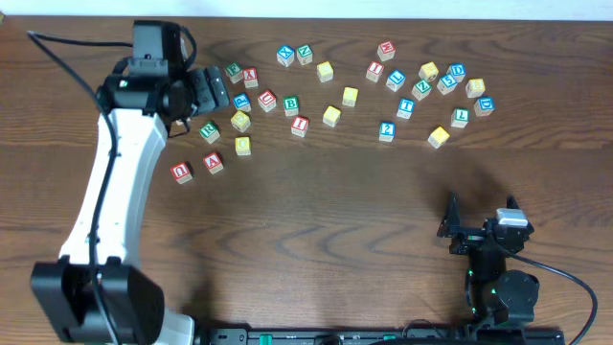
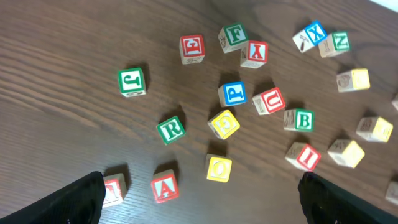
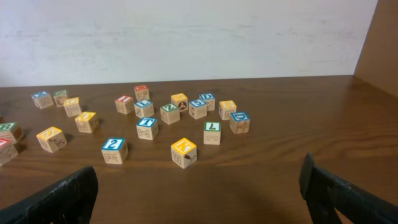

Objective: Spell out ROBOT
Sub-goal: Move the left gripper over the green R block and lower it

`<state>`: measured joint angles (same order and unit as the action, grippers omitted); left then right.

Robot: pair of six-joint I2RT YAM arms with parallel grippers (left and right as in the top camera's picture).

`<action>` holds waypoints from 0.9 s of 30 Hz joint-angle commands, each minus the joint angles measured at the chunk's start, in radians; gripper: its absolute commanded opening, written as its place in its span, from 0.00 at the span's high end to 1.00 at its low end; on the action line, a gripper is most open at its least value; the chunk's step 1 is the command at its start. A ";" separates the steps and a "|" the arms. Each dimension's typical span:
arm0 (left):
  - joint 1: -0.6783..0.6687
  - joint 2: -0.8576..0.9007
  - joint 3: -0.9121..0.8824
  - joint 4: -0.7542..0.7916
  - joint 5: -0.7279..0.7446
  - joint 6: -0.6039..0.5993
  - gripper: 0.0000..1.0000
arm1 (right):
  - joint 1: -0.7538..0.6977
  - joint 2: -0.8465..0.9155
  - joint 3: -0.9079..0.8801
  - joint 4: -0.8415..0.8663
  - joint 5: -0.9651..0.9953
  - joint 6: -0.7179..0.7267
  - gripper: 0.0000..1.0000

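1. Overhead view: the left arm (image 1: 115, 182) is shown reaching over the left-hand cluster of cubes. The right pincer (image 3: 198, 186) is shown raised, with every cube well ahead of it.
2. The left pincer (image 2: 200, 198) is spread to its full width. Nothing is held between its fingers (image 2: 74, 200).
3. The right pincer is likewise spread wide and is empty.
4. R (image 2: 170, 129) is located ahead of the left pincer, offset toward its left finger. It stands apart from its neighbours.
5. O (image 2: 219, 168) is located just ahead of the left pincer, close to its centreline. A second yellow cube (image 2: 224, 124) is found just beyond O. B (image 2: 303, 120) is found further ahead, toward the right finger.
6. T cannot be identified with certainty among the cubes ahead of the right pincer.
7. The left pincer is judged much the nearer to R, so R is expected to be taken first by that arm.
8. No long axis is presented by a cube. However, R is turned slightly off square to the jaw line, so a small wrist rotation is probably required before the descent forward and leftward.
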<state>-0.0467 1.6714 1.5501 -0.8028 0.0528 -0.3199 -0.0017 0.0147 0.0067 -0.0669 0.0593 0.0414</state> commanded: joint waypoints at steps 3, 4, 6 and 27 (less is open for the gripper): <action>0.005 0.026 0.052 0.002 -0.047 -0.126 0.02 | 0.003 -0.007 -0.001 -0.004 0.001 0.006 0.01; 0.005 0.027 0.052 0.000 -0.060 -0.140 0.02 | 0.003 -0.007 -0.001 -0.004 0.001 0.006 0.01; 0.005 0.028 0.052 -0.004 -0.077 -0.159 0.02 | 0.003 -0.007 -0.001 -0.004 0.001 0.006 0.01; 0.042 0.201 0.076 -0.026 -0.053 -0.146 0.02 | 0.003 -0.007 -0.001 -0.004 0.001 0.006 0.01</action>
<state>-0.0074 1.8584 1.5795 -0.8265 -0.0051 -0.4717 -0.0017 0.0147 0.0067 -0.0669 0.0593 0.0414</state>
